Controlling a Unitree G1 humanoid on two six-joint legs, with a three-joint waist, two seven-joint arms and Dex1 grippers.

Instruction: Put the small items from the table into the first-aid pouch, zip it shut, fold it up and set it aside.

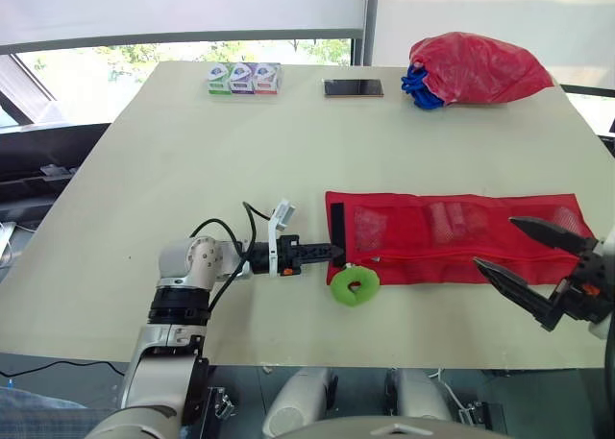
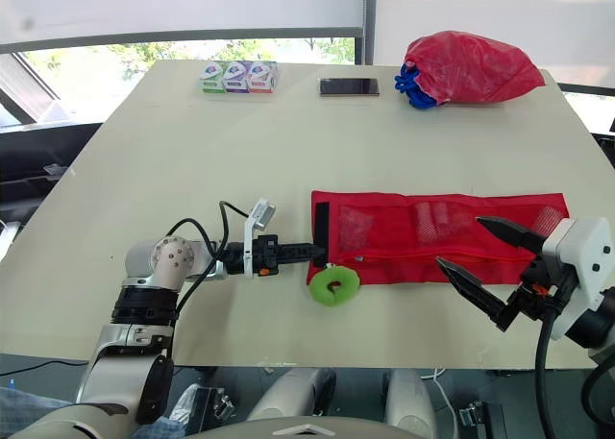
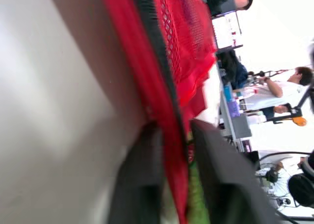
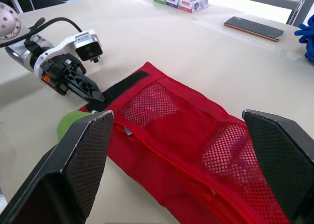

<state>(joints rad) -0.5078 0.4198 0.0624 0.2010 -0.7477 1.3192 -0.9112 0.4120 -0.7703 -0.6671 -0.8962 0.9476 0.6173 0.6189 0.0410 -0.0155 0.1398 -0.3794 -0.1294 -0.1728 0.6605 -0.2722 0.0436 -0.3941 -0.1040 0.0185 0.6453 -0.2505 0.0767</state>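
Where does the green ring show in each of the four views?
Left eye view: green ring at the near left corner of the red pouch.
Right eye view: the same corner.
Left wrist view: a green blur between the fingers, beside red fabric.
Right wrist view: partly hidden by one black finger.
Shared landmark: the left gripper at the pouch's black strip.

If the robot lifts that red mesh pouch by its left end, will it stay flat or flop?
Probably flops: the red mesh pouch is thin fabric lying flat, pinched at its edge by the left gripper. Likely light; items inside may slide.
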